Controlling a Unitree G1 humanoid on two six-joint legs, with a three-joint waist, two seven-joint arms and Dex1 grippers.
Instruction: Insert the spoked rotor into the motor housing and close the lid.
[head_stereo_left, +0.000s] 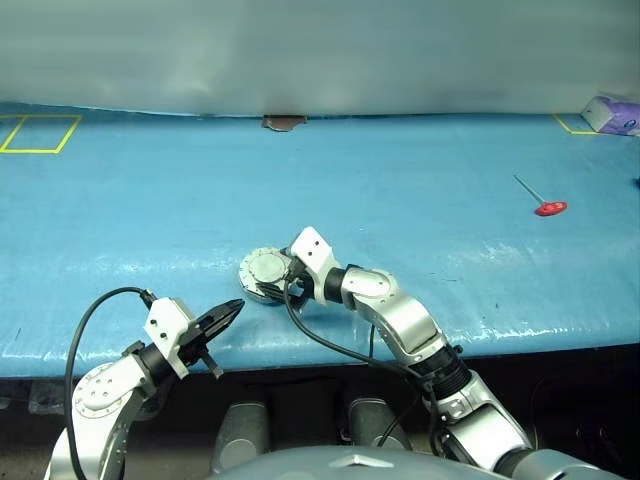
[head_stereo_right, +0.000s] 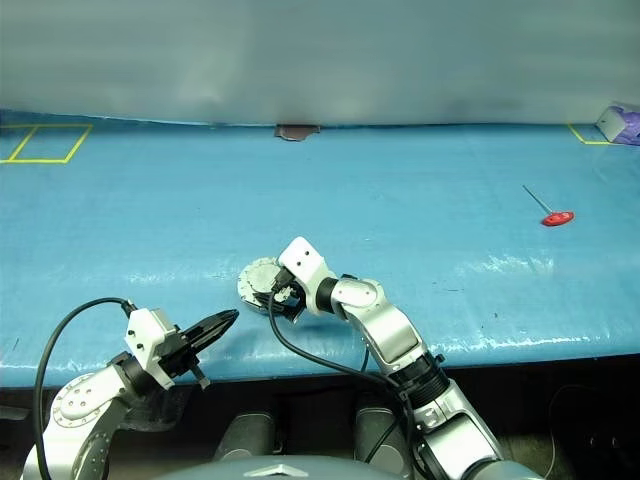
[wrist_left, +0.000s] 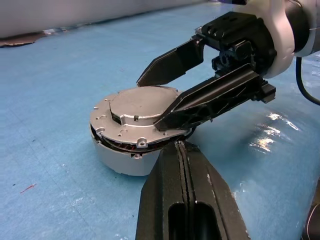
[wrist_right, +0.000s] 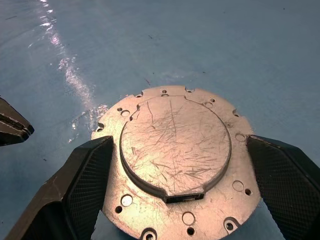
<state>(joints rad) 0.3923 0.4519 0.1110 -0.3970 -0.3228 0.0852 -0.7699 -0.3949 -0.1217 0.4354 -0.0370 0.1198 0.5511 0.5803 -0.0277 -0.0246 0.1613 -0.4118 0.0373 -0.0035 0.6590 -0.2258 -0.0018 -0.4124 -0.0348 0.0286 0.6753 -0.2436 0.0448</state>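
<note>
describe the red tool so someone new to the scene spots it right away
Look at the blue table, then toward its far right side. There the red tool lies alone, well away from the motor assembly: a small red head on a thin metal shaft, the only red item.

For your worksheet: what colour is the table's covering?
Blue covering, best seen in the left eye view.

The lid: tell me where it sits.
The lid sits atop the motor housing near the blue table's front edge, between the right gripper's open fingers.
</note>
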